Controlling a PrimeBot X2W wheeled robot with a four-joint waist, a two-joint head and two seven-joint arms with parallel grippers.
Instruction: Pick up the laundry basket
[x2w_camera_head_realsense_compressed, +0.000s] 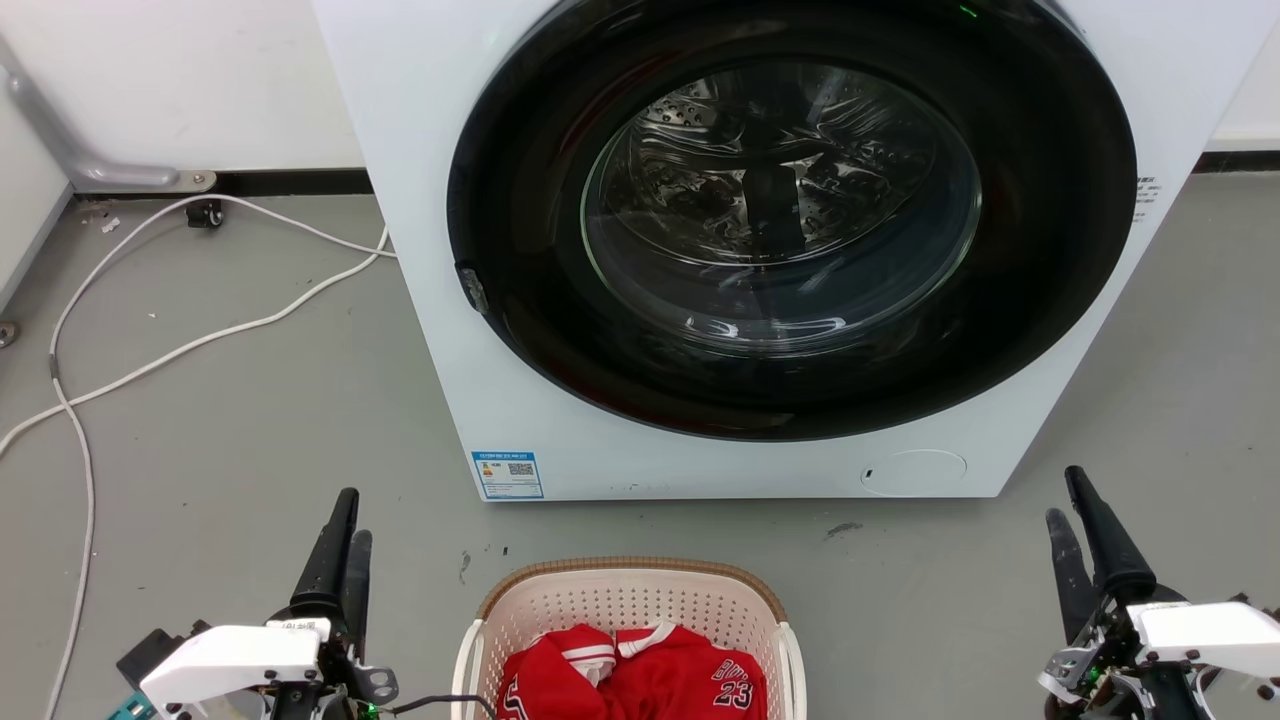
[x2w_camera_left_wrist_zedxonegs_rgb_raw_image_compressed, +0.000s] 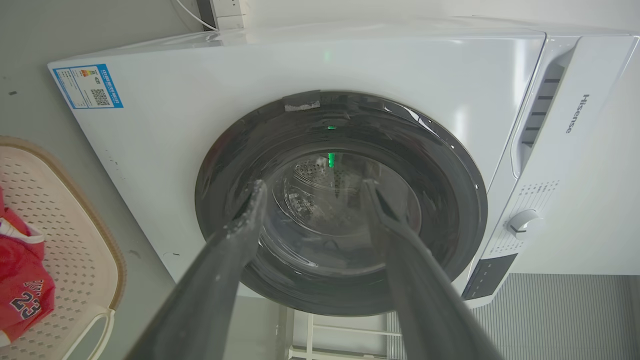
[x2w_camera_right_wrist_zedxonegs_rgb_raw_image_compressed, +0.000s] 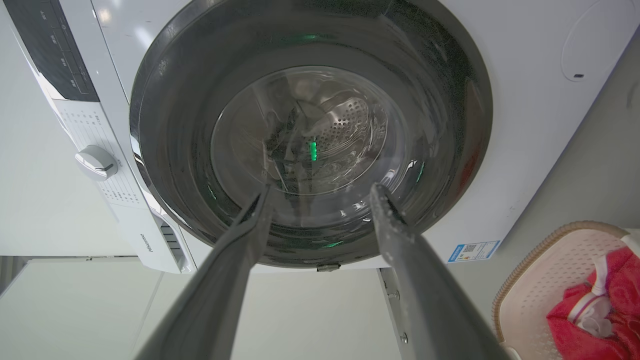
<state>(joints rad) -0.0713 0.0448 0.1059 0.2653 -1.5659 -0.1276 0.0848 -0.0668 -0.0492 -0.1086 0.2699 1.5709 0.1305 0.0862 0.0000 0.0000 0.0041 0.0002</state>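
The laundry basket (x2w_camera_head_realsense_compressed: 630, 566) is seen standing on the grey floor (x2w_camera_head_realsense_compressed: 250, 440) just in front of the white washer (x2w_camera_head_realsense_compressed: 420, 150), at the bottom middle of the head view, between the two pincers and touched by neither. A red jersey (x2w_camera_head_realsense_compressed: 640, 675) marked 23 is held inside it, against the perforated wall. The left pincer (x2w_camera_head_realsense_compressed: 352, 515) is placed to the basket's left; in the left wrist view its two dark fingers (x2w_camera_left_wrist_zedxonegs_rgb_raw_image_compressed: 235, 240) are shown spread apart with nothing between them, pointed at the washer's round dark door (x2w_camera_head_realsense_compressed: 790, 220). The right pincer (x2w_camera_head_realsense_compressed: 1062, 492) is placed well to the basket's right, and its fingers (x2w_camera_right_wrist_zedxonegs_rgb_raw_image_compressed: 400, 240) are likewise parted and empty, aimed at the same door. The steel drum can be made out through the glass. A blue label (x2w_camera_head_realsense_compressed: 508, 474) is stuck at the lower left corner of the washer's front, and white cables (x2w_camera_head_realsense_compressed: 200, 345) are laid across the floor to the washer's left.
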